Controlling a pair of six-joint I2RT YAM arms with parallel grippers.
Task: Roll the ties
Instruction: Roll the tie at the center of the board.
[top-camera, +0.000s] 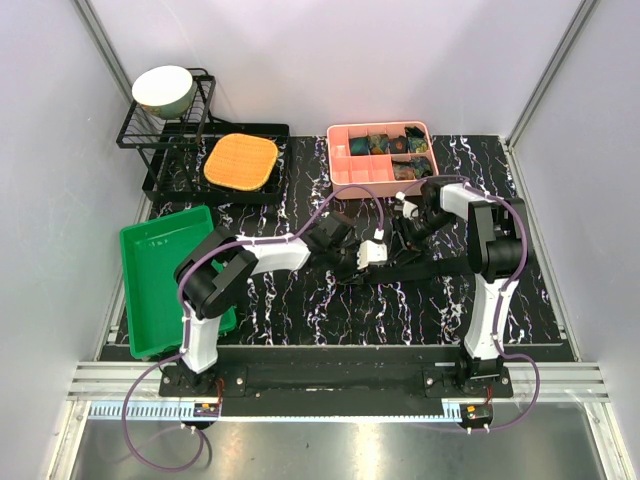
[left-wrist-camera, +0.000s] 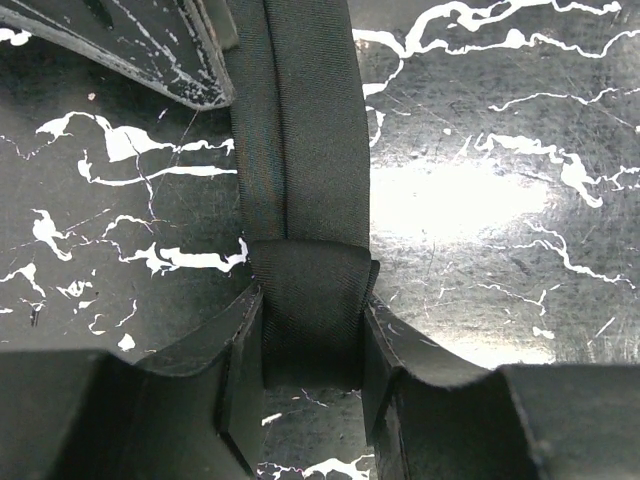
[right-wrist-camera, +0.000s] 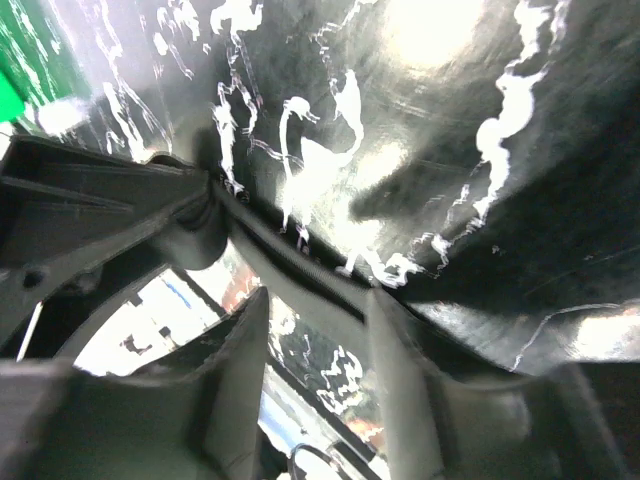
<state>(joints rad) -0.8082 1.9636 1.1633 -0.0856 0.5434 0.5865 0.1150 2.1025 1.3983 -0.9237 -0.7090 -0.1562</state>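
Working across the black marbled table (top-camera: 300, 300), note the pink divided box (top-camera: 340, 150) at the far edge, loaded with rolled ties (top-camera: 385, 145) in several compartments. Locate the black tie (left-wrist-camera: 300, 120) at the table centre, between the two arms. Lies flat on the surface, runs as a long narrow strip away from the left gripper (left-wrist-camera: 312, 325), and ends in a small started roll (left-wrist-camera: 312, 290) at the near end.

Treat as light, limp woven fabric, judging by the fine weave and the soft fold. Expect no stiffness, sagging and twisting when lifted, and probable unwinding on release. Take hold at the roll, across its width, on both side edges. Avoid pinching the loose strip alone, useless for winding.

Left gripper: closed on the roll of the black tie, one finger (left-wrist-camera: 235, 380) pressed against each side edge. Right gripper (right-wrist-camera: 315, 310): jaws parted, clamping nothing. In the right wrist view, shows only a dark band, probably the tie, crossing near the tips, with contact not determinable.

Keep side pressure gentle but constant to prevent telescoping of the coil. Keep the strip straight and flat ahead of the roll.
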